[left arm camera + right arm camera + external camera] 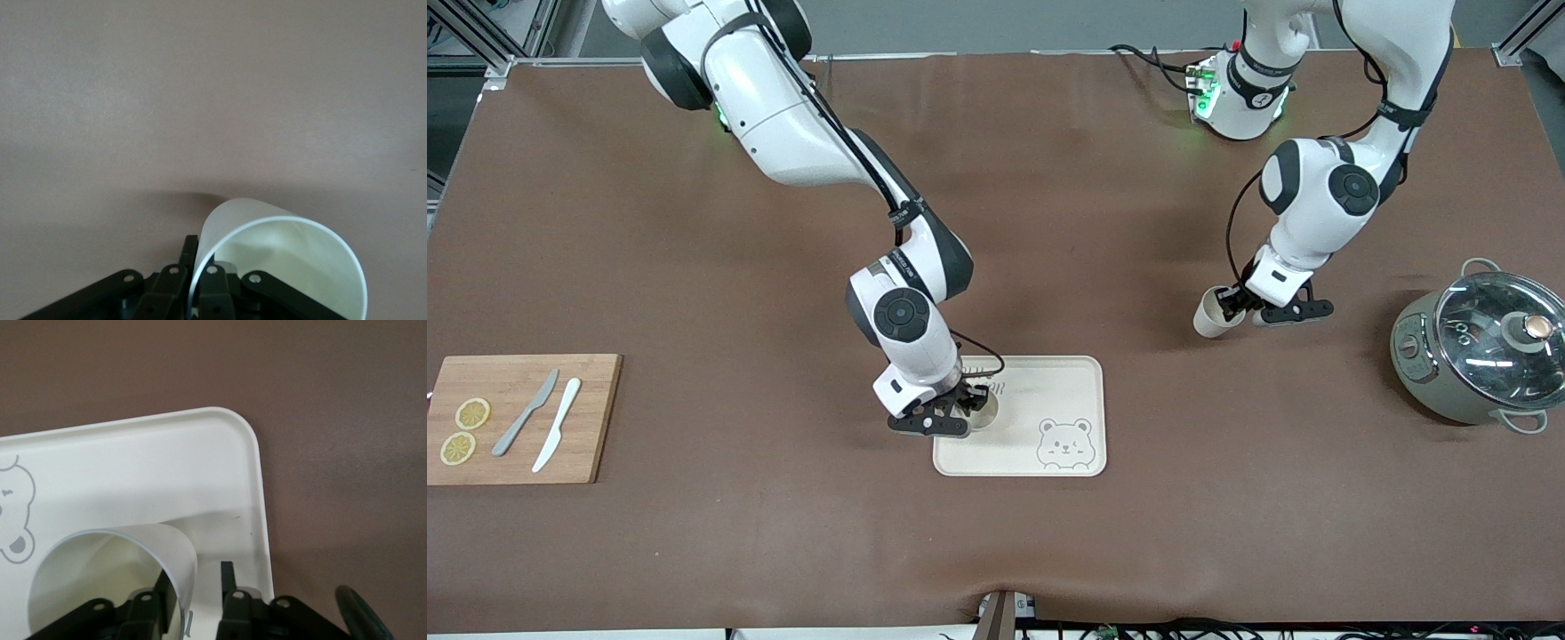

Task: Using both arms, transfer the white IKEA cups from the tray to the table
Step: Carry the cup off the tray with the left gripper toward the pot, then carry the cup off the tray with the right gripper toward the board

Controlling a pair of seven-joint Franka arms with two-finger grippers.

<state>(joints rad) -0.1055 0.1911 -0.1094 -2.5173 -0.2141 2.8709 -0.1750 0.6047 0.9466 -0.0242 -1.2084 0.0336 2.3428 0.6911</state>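
Note:
One white cup [985, 412] stands on the cream bear tray [1049, 391] at the tray's end toward the right arm. My right gripper [969, 411] is down at this cup and open: in the right wrist view one finger is inside the cup [113, 573], the other stands off its wall, over the tray [133, 473]; the gripper [195, 587] straddles the rim. My left gripper [1234, 307] is shut on the rim of the second white cup [1212, 313], held tilted just over the bare table between tray and pot. The left wrist view shows its fingers [198, 267] pinching the cup wall [293, 260].
A grey-green pot with a glass lid [1480, 347] stands toward the left arm's end. A wooden cutting board [516, 418] with two knives and two lemon slices lies toward the right arm's end. The brown table mat [996, 222] spreads around.

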